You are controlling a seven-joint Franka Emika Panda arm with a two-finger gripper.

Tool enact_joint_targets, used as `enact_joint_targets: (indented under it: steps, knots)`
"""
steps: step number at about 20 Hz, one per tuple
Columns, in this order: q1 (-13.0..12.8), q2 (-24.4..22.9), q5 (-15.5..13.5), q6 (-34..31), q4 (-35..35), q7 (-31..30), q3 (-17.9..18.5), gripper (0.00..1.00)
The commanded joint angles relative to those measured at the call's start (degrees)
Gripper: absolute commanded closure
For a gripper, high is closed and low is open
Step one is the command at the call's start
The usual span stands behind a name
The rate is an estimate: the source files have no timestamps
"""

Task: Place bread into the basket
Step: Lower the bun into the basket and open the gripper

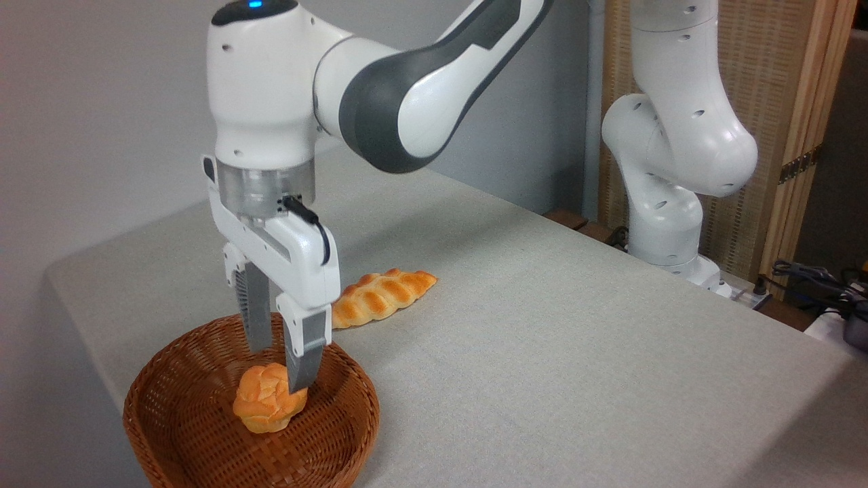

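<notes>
The bread [266,403], a small round golden-orange bun with a knotted top, rests inside the round brown wicker basket [183,413] at the table's front left. My gripper [279,371] hangs straight down over the basket, just above the bun. It is open. Its near fingertip [298,379] overlaps the bun's upper right side, and the far fingertip ends just above and behind the bun's top. The bun looks settled on the basket's floor.
A long braided golden loaf [380,296] lies on the grey table [576,352] just behind and right of the basket. The arm's white base [668,224] stands at the back right, with cables [814,278] beside it.
</notes>
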Motion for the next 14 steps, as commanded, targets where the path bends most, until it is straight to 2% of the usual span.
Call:
enact_joint_targets:
  steps: [1, 3, 5, 8, 11, 14]
  knots:
    - [-0.38, -3.48, -0.26, -1.52, -0.17, -5.05, -0.83, 0.0]
    - [-0.47, -4.45, 0.09, -3.71, -0.08, -9.7, -2.49, 0.0]
    - [-0.38, -5.41, 0.36, -4.78, -0.08, -11.22, -2.68, 0.0]
    - [-0.38, -6.3, 0.45, -8.54, -0.08, -10.96, -2.06, 0.0]
    - [-0.21, -6.21, 2.64, -15.83, 3.6, -10.35, -1.89, 0.0]
    - [0.23, -6.12, 2.82, -17.35, 4.84, -8.23, -1.36, 0.0]
